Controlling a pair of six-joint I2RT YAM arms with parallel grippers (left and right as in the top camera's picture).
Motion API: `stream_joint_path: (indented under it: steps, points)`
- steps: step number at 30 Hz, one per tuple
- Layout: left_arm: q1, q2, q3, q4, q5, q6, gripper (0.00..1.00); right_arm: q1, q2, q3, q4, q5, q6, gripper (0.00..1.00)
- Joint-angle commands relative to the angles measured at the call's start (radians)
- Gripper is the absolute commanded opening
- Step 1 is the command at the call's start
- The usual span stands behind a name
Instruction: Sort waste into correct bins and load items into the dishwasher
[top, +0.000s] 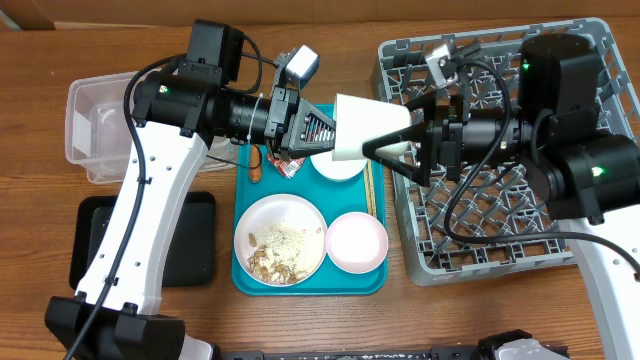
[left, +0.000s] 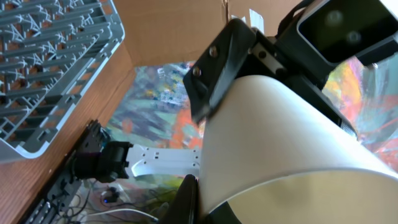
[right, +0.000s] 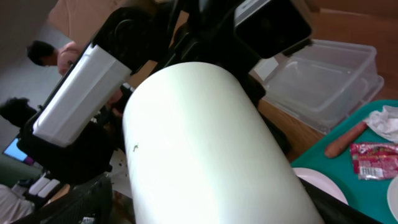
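The small white cup (top: 370, 128) is held level, mouth at the left claw (top: 322, 126), base inside the right claw (top: 402, 132); the left is clenched.

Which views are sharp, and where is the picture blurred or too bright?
Overhead: sharp and evenly lit. Left wrist: the white cup sits very near the lens and looks soft. Right wrist: the same cup fills the frame, pale and nearly featureless; the background behind it is blurred.
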Motion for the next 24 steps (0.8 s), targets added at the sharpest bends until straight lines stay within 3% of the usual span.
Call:
stream_joint_path:
  steps: [1, 7, 24]
  points:
    - [-0.001, 0.002, 0.011, 0.029, 0.003, 0.013, 0.04, 0.02, -0.011, 0.032, -0.005, -0.032, -0.005, 0.88]
    - [0.012, 0.002, 0.011, 0.101, 0.003, -0.051, 0.04, 0.02, -0.011, 0.032, -0.013, -0.031, -0.008, 0.88]
    - [0.011, 0.002, 0.011, 0.109, 0.002, -0.051, 0.04, -0.039, -0.012, 0.032, 0.037, -0.06, -0.005, 0.88]
